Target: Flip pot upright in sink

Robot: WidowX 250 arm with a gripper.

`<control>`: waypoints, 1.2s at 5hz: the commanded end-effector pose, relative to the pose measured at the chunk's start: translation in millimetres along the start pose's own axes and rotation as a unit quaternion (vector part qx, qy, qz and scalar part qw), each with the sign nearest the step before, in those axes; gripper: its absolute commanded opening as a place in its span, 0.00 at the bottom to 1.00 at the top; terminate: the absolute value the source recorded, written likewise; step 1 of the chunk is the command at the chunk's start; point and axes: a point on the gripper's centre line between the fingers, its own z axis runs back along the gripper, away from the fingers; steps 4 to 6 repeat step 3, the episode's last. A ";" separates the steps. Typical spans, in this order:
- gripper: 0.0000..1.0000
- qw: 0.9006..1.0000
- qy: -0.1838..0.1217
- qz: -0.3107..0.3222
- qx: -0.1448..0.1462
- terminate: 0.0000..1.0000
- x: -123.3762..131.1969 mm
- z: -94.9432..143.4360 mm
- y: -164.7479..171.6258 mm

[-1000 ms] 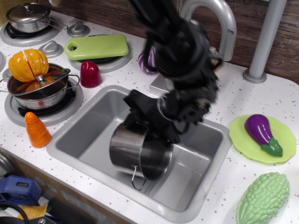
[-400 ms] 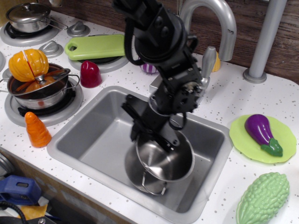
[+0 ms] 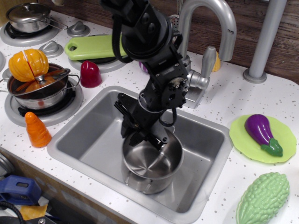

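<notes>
**Pot stands mouth-up in the sink, gripper at its rim**

Closest to the front edge of the counter, a blue object (image 3: 17, 189) sits low at the left, partly cut off, and a bumpy green gourd (image 3: 262, 199) lies at the right corner. An orange carrot (image 3: 37, 130) stands just left of the sink (image 3: 88, 135), the grey basin sunk into the speckled white countertop (image 3: 243, 100).

Inside the sink, toward its front and middle, the pot (image 3: 152, 165) sits with its open mouth facing up, so its long axis runs roughly vertical; you can look straight down onto the shiny inner floor. It looks close to upright, perhaps leaning slightly.

The black gripper (image 3: 140, 133) comes down at the pot's back-left rim, with its fingers at the wall there. From here I cannot tell whether they are pinching the rim or standing slightly apart from it.

To the right a purple eggplant (image 3: 262, 133) lies on a light green plate (image 3: 243, 140). On the left burner a shallow steel pan (image 3: 39, 95) holds an orange pumpkin (image 3: 29, 64). Behind it are a dark red toy (image 3: 90, 73) and a green cutting board (image 3: 97, 46). Farthest back, a small lidded pot (image 3: 29, 17) sits at the left corner, and the grey faucet (image 3: 210, 28) arches over the sink.

No writing or brand marks are readable on anything.
</notes>
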 end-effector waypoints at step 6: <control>1.00 0.998 -0.045 -0.039 0.028 1.00 8.1 13.7 7.7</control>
